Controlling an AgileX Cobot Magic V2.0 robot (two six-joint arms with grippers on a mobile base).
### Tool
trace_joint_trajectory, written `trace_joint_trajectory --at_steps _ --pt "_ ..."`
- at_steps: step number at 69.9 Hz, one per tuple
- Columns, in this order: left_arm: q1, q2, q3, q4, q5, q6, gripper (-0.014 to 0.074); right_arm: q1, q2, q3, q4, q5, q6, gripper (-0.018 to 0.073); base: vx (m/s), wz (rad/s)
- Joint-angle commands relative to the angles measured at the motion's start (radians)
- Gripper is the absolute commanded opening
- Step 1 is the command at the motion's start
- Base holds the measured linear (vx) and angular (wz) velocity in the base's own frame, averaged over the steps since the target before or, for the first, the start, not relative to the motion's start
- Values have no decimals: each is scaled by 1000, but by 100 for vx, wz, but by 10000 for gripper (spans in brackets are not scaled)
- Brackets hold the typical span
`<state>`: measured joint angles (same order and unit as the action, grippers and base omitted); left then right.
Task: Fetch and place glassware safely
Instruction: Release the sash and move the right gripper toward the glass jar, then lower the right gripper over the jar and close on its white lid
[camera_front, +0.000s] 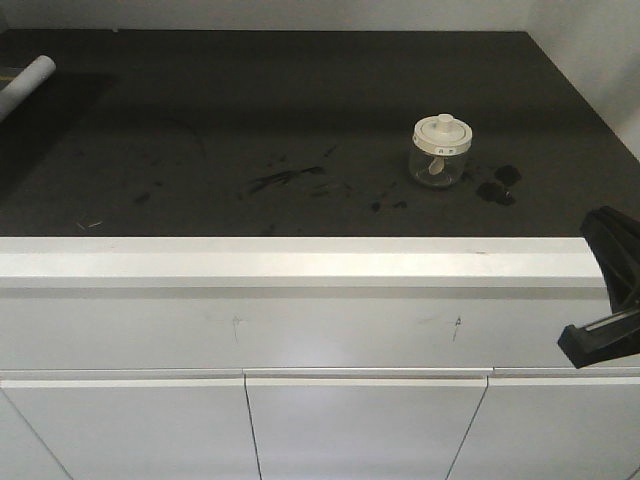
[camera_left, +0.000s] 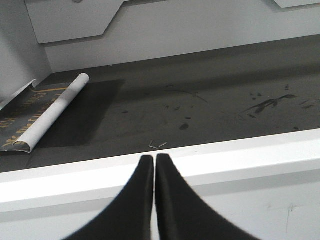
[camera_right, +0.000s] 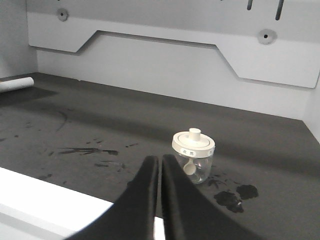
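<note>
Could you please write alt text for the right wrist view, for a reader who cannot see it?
A small clear glass jar with a cream lid stands upright on a dark, stained counter, just beyond the right gripper, whose two black fingers are shut together and hold nothing. A white wall panel runs behind.

Marks on rim of jar lid, gold print on rolled sheet, both unreadable

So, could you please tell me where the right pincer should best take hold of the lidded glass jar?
Probably the clear glass body, just below the cream lid, coming in level from the counter's front edge. The jar stands upright, the shut right pincer faces it from that side, and the lid might simply lift off.
</note>
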<state>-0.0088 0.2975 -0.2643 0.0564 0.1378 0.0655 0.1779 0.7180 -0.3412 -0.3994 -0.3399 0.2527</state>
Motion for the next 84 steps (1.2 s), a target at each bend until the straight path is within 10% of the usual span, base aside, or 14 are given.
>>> trace_joint_trajectory --at_steps 1,22,49,84 --pt "-7 6 -27 -6 -69 -7 -7 0 48 -42 0 -114 -9 20 0 0" --pt "-7 6 -27 -6 -69 -7 -7 0 420 -242 7 -213 -9 100 0 0" --pt "-7 6 -27 -6 -69 -7 -7 -3 855 -603 152 -313 -127 509 0 0" --pt "-7 6 -27 -6 -69 -7 -7 -34 1178 -941 267 -317 -244 527 0 0"
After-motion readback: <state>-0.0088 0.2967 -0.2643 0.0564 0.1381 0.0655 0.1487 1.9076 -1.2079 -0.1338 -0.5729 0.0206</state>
